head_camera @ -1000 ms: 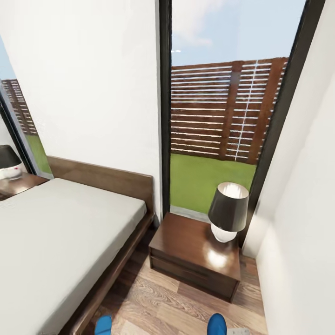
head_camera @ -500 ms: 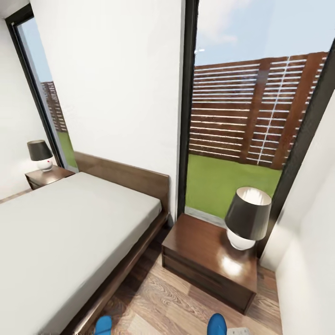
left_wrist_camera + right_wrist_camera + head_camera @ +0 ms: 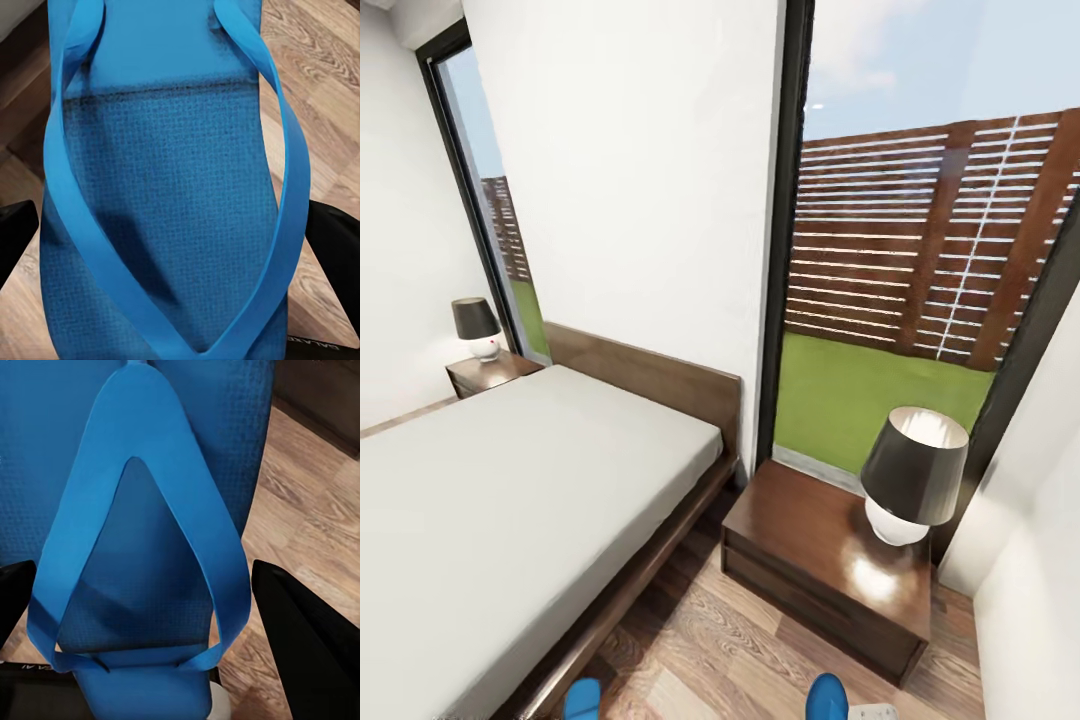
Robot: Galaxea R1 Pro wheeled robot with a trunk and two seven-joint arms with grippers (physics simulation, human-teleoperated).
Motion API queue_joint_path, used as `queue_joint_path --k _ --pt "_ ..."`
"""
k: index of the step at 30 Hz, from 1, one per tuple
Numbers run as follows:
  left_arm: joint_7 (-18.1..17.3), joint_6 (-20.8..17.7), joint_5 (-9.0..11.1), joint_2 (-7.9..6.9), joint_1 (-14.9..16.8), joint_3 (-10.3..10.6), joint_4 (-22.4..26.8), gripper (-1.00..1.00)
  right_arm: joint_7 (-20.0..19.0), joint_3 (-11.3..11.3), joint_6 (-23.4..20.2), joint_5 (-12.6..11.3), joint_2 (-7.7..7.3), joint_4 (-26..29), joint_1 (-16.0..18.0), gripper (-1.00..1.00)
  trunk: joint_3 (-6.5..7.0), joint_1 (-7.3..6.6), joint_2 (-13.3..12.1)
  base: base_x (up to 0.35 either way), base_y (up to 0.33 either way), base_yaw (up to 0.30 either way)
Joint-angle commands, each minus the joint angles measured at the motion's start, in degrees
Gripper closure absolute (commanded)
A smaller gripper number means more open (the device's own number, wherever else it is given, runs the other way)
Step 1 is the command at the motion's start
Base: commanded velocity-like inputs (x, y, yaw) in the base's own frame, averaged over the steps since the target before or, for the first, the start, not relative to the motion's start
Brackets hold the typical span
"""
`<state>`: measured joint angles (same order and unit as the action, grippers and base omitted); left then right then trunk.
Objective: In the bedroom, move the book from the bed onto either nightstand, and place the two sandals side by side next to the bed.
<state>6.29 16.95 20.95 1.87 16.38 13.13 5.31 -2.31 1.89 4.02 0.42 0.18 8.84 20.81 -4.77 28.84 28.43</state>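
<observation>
A flat bright blue flip-flop sandal (image 3: 135, 510) with its V-shaped thong strap sits between the two black fingers (image 3: 315, 652) of the right gripper (image 3: 142, 607), one at each side, over light brown wood-plank floor (image 3: 300, 510).

head high over bed (image 3: 510, 500), wrists close on sandals (image 3: 172, 195)

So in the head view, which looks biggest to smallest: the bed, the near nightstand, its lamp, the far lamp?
1. Bed
2. Near nightstand
3. Its lamp
4. Far lamp; it looks smallest, but distance may explain that, since the two lamps look alike.
</observation>
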Motion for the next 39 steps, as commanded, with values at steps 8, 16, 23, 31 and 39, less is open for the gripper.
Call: queue_joint_path --k 8,16,23,31,39 --pt "0.3 0.2 0.3 0.01 0.1 0.5 0.0 1.0 -0.1 0.2 0.2 0.1 -0.01 -0.1 0.0 1.0 -0.11 0.02 0.1 -0.006 -0.003 0.212" --pt "0.3 0.2 0.3 0.01 0.1 0.5 0.0 1.0 -0.1 0.2 0.2 0.1 -0.01 -0.1 0.1 1.0 -0.11 0.02 0.1 -0.001 0.0 0.274" --pt "0.3 0.2 0.3 0.05 0.1 0.5 0.0 1.0 -0.1 0.2 0.2 0.0 -0.01 -0.1 0.0 1.0 -0.11 0.02 0.1 -0.013 -0.006 0.283" --pt "0.3 0.2 0.3 0.07 0.1 0.5 0.0 1.0 -0.1 0.2 0.2 0.0 -0.01 -0.1 0.0 1.0 -0.11 0.02 0.1 -0.019 -0.012 0.277" --pt "0.3 0.2 0.3 0.07 0.1 0.5 0.0 1.0 -0.1 0.2 0.2 0.0 -0.01 -0.1 0.0 1.0 -0.11 0.02 0.1 -0.003 -0.002 0.213"
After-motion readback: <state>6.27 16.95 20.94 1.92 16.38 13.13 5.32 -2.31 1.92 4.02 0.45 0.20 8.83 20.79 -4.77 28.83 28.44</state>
